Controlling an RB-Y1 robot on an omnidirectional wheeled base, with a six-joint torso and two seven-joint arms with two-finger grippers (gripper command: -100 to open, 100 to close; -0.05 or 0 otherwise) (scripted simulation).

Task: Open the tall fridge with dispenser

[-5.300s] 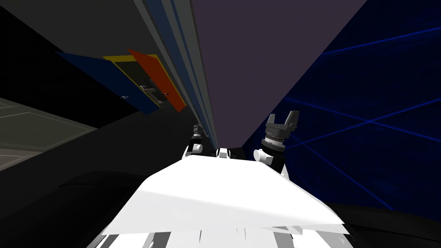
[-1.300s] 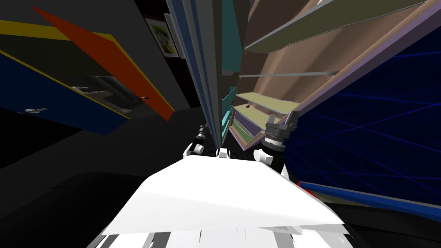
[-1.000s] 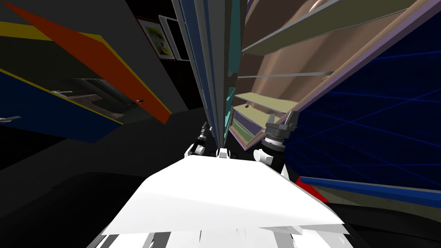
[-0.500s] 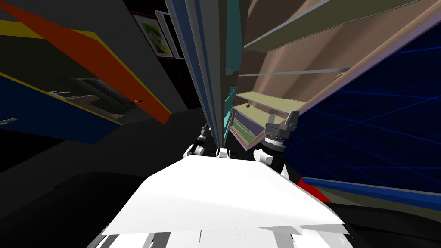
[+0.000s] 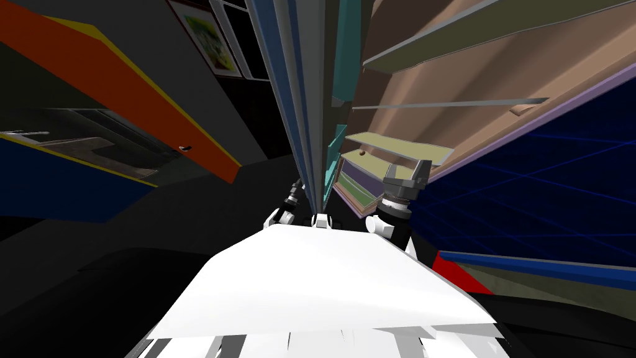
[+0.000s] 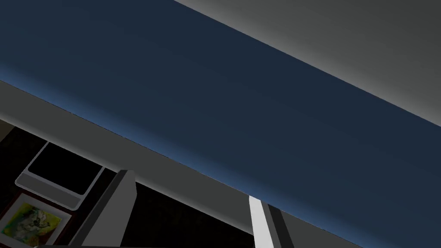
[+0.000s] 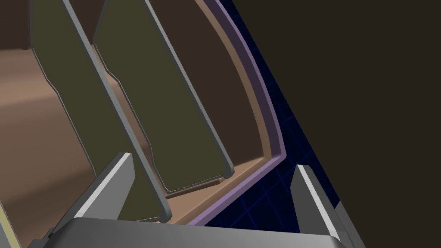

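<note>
The fridge stands open, its shelves bared at 1 o'clock. The door, seen edge-on, runs toward 12 o'clock. The left gripper sits beside the door's edge, fingers spread and empty, likely placed to push it wider. The right gripper, also spread and empty, waits before the shelves, apparently kept clear.

In the head view my left gripper is too small to read, just beside a blue and grey panel. The fridge runs off the top edge. I cannot identify a small brown thing on one shelf.
</note>
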